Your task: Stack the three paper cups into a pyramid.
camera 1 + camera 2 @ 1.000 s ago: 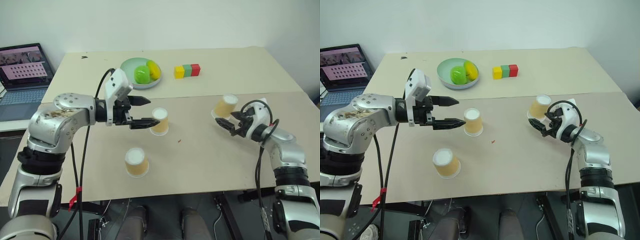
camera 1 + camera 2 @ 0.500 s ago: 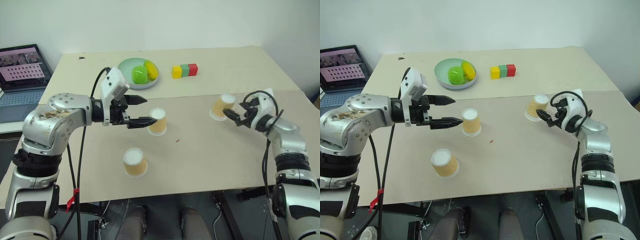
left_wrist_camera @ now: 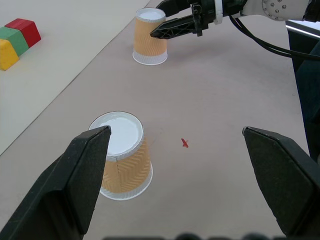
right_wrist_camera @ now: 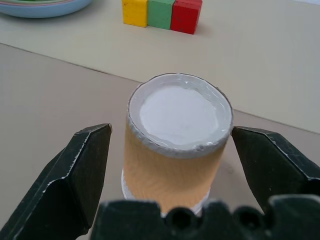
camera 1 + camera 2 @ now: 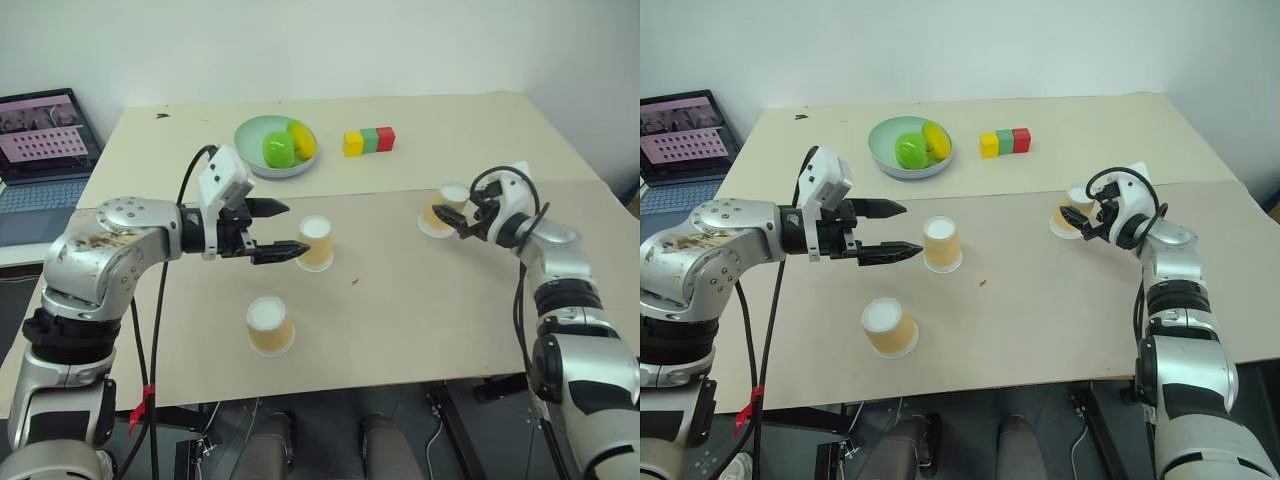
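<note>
The right gripper's fingers are spread wide with a cup standing between them, a gap on each side, so nothing is grasped. That cup sits upside down, white base up, on the brown table near the right side, just in front of the seam with the paler board.

The left gripper is also released, its 2 fingers parted and pointing level toward the middle cup. The lower fingertip is just beside that cup's side; the cup stands in front of the opening rather than inside it.

The 3rd cup stands nearer the front edge, apart from both grippers. All 3 cups are inverted, upright and well apart from one another; none is stacked.

On the paler board behind, a green bowl holds fruit, and a row of 3 blocks, yellow, green, red, lies to its right. A laptop sits off the table's far left.
</note>
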{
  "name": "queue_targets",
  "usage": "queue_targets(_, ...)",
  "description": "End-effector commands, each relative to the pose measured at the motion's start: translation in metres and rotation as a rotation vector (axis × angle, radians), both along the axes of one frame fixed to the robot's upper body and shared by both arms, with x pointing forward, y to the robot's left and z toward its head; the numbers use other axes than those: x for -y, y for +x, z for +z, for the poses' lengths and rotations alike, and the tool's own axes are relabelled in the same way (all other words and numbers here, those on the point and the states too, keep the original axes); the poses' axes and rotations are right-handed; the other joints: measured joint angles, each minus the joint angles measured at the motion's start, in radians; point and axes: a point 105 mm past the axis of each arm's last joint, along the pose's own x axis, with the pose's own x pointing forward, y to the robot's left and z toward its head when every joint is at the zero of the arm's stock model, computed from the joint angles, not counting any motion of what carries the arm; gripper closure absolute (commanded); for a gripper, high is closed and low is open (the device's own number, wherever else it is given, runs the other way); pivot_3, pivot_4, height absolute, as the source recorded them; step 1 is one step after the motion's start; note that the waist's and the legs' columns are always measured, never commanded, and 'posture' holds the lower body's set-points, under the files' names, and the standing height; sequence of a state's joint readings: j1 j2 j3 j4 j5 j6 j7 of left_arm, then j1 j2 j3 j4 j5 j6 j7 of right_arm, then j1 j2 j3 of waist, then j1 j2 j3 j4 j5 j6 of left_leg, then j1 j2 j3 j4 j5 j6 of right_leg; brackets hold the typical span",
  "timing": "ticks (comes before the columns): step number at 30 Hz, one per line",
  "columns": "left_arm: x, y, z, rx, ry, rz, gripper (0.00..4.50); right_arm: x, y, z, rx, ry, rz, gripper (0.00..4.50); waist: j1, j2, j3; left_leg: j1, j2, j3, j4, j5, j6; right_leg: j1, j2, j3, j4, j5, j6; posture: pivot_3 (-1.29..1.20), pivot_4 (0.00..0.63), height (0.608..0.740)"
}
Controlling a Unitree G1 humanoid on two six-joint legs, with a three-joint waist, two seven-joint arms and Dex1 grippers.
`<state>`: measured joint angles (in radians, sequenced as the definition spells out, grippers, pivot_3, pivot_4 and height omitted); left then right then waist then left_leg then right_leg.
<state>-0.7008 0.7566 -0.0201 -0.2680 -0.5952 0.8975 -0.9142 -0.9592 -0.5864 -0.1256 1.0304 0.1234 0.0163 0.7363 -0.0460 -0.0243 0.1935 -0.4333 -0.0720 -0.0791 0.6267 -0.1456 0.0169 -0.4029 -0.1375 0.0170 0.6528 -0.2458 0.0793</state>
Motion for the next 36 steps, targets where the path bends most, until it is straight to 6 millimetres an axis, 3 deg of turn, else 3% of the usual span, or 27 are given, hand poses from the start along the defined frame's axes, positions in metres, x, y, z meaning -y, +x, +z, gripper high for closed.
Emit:
queue_targets(1, 0.0, -0.006, 0.012, 0.055, -0.006, -0.003, 0.0, -0.004, 0.005, 0.021, 0.073, -0.015, 0.008, 0.06, 0.0, 0.0, 0.0, 0.0, 0.0, 0.0, 0.0, 0.0, 0.0, 0.0, 0.0, 0.0, 0.0, 0.0, 0.0, 0.0, 0.15, 0.74)
queue_targets(8, -0.002, -0.003, 0.009, 0.051, -0.007, 0.019, 0.0, -0.008, 0.009, 0.026, 0.089, -0.01, -0.002, 1.99, -0.001, 0.0, 0.0, 0.0, 0.0, 0.0, 0.0, 0.0, 0.0, 0.0, 0.0, 0.0, 0.0, 0.0, 0.0, 0.0, 0.15, 0.74)
queue_targets(13, -0.003, -0.003, 0.006, 0.047, -0.008, 0.025, 0.0, -0.011, 0.007, 0.029, 0.1, -0.02, 0.027, 2.03, -0.001, 0.0, 0.0, 0.0, 0.0, 0.0, 0.0, 0.0, 0.0, 0.0, 0.0, 0.0, -0.001, 0.0, 0.0, 0.0, 0.15, 0.74)
queue_targets(16, -0.004, -0.003, 0.005, 0.045, -0.007, 0.027, 0.0, -0.025, 0.001, 0.039, 0.114, -0.036, 0.12, 2.03, -0.002, 0.0, 0.0, 0.0, 0.0, 0.0, -0.001, 0.0, 0.0, -0.001, 0.0, 0.0, 0.0, 0.0, 0.0, 0.0, 0.15, 0.74)
queue_targets(18, -0.004, -0.003, 0.004, 0.044, -0.006, 0.027, 0.0, -0.04, -0.008, 0.047, 0.118, -0.034, 0.208, 2.03, -0.002, 0.0, 0.0, 0.0, 0.0, 0.0, -0.001, 0.0, 0.0, -0.001, 0.0, 0.0, 0.0, 0.0, 0.0, 0.0, 0.15, 0.74)
queue_targets(22, -0.003, -0.002, 0.002, 0.039, -0.005, 0.018, 0.0, -0.093, -0.047, 0.063, 0.109, -0.022, 0.458, 2.03, 0.0, 0.0, 0.0, 0.0, 0.001, 0.0, 0.0, -0.001, -0.001, -0.001, 0.001, 0.0, 0.0, 0.0, 0.0, 0.0, 0.15, 0.74)
queue_targets(26, 0.0, 0.0, 0.002, 0.042, -0.007, 0.007, 0.0, -0.117, -0.064, 0.053, 0.066, -0.048, 0.541, 2.03, 0.003, 0.0, 0.0, 0.0, 0.001, -0.001, 0.0, -0.001, -0.001, -0.001, 0.001, 0.0, 0.002, 0.0, 0.0, 0.0, 0.15, 0.74)
queue_targets(36, 0.0, -0.001, 0.005, 0.054, -0.005, 0.005, 0.0, -0.135, -0.065, 0.024, 0.0, -0.095, 0.565, 2.03, 0.006, 0.0, 0.0, 0.0, 0.001, -0.001, 0.001, -0.001, -0.001, -0.002, 0.001, 0.0, 0.001, 0.001, 0.0, 0.0, 0.15, 0.74)
